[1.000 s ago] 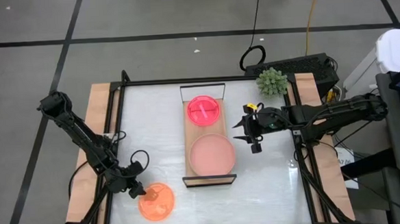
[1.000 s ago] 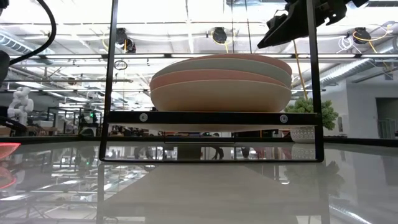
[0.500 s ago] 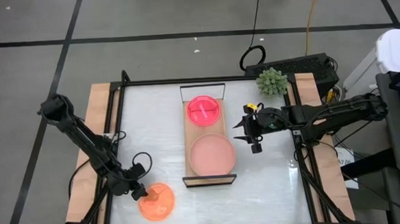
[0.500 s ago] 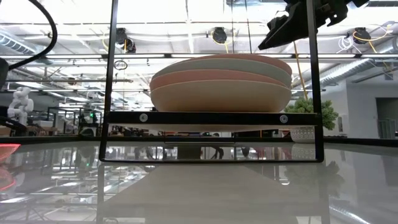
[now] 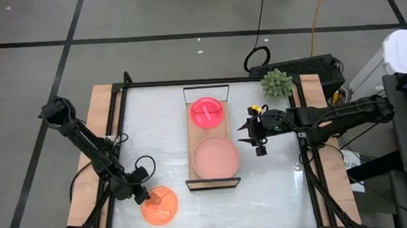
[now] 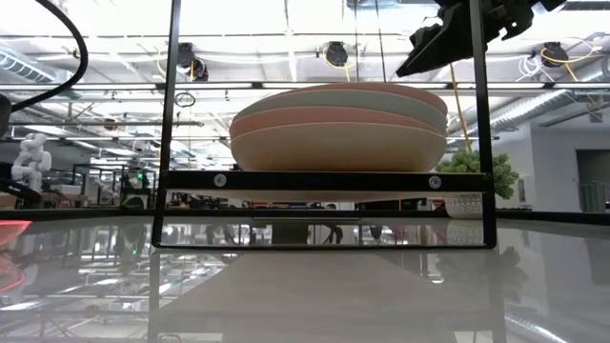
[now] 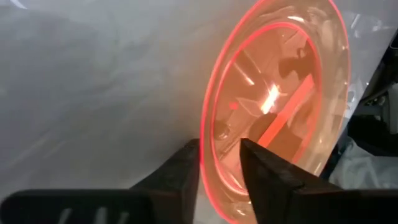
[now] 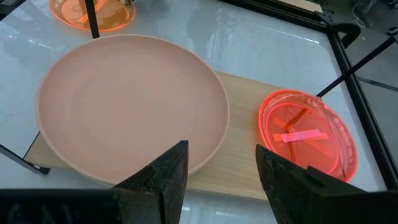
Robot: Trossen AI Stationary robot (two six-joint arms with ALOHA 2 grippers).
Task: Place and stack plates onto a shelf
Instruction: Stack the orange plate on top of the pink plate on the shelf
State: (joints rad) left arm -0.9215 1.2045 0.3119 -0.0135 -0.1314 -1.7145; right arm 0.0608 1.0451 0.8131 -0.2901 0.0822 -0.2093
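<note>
Left gripper (image 5: pixel 146 196): closing on the orange plate's (image 5: pixel 159 205) rim, near the table's (image 5: pixel 277 187) front left corner.
Right gripper (image 5: pixel 248 133): fingers apart, held just beside the shelf (image 5: pixel 211 181).
Shelf: stacked plates (image 5: pixel 216 158) are carried.

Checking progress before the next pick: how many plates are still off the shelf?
1. A translucent orange plate sits on the table's near-left corner, its rim between the left gripper's fingers. The rest are stacked on the shelf; none other visible.

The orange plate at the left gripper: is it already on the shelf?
No: in the high view the orange plate lies on the white table near the front-left corner, apart from the shelf, with the left gripper at its rim.
</note>
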